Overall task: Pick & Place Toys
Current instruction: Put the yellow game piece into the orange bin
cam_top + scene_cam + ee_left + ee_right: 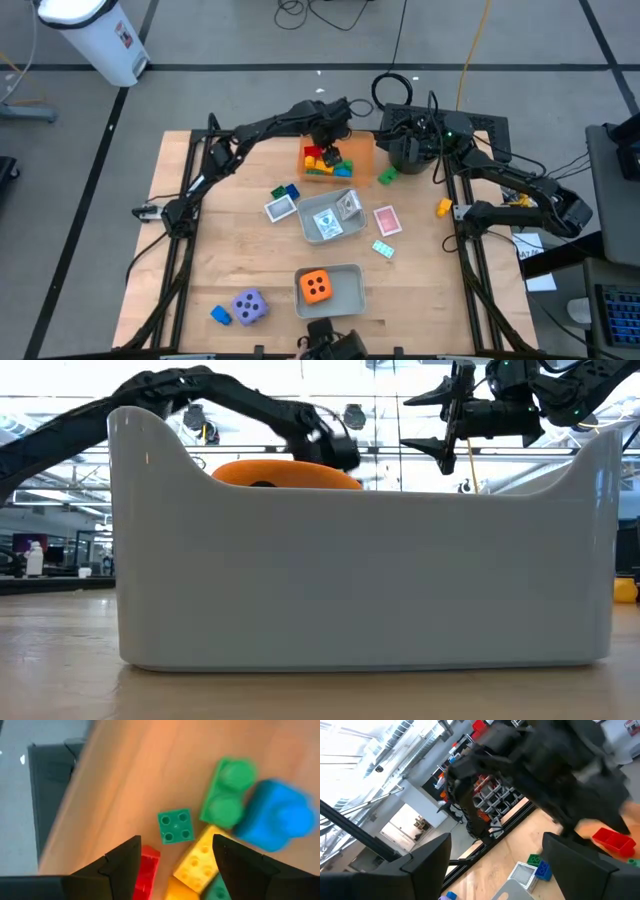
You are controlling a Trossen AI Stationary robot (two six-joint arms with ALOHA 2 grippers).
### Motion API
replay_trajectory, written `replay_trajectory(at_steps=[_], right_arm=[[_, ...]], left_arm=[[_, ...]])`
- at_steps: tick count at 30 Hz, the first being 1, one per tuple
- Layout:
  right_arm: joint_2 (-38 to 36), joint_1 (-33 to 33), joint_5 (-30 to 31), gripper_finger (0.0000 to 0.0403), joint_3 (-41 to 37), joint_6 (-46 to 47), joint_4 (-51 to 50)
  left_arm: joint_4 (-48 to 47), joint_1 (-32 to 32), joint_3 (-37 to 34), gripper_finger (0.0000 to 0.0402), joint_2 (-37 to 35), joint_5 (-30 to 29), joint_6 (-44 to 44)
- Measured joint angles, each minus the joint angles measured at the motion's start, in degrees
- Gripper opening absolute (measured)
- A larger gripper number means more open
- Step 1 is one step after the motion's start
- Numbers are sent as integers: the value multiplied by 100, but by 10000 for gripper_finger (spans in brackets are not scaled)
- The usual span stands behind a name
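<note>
Hovering over the orange tray (360, 152) at upper centre of the high view, the left gripper (328, 132) is standing with its dark fingers (120, 862) parted and nothing between them. Beneath them, studded plastic bricks (200, 857) are lying loosely heaped on the tray's smooth floor: a square green one (175, 825), a longer green one (227, 792), a rounded blue one (276, 816), plus yellow and red.

The right gripper (415, 140) is waiting just right of the tray, above the black pot (405, 158), its jaws wide and empty.

An orange die (317, 286) is sitting in the glossy grey tray (350, 272) at lower centre; a purple die (249, 306) is resting at lower left. What appear to be cards are occupying the grey tray (312, 222) mid-frame, though glare is obscuring them.
</note>
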Motion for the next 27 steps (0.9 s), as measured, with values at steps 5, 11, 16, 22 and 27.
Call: replay_trajectory(at_steps=[5,11,16,22,27], right_arm=[[0,2,-5,304,0,0,2],[0,11,-7,304,0,0,4],[0,11,-8,304,0,1,4],[0,11,-7,304,0,2,2],[0,11,-9,304,0,2,13]], left_arm=[[179,41,0,253,-672,881,-432],[1890,155,0,253,-1701,2300,-1236],[3570,104,10,253,-2530,2701,-1833],[3766,-117,-94,253,-3100,3152,-2194],[3924,-585,-975,253,-3470,3253,-2258]])
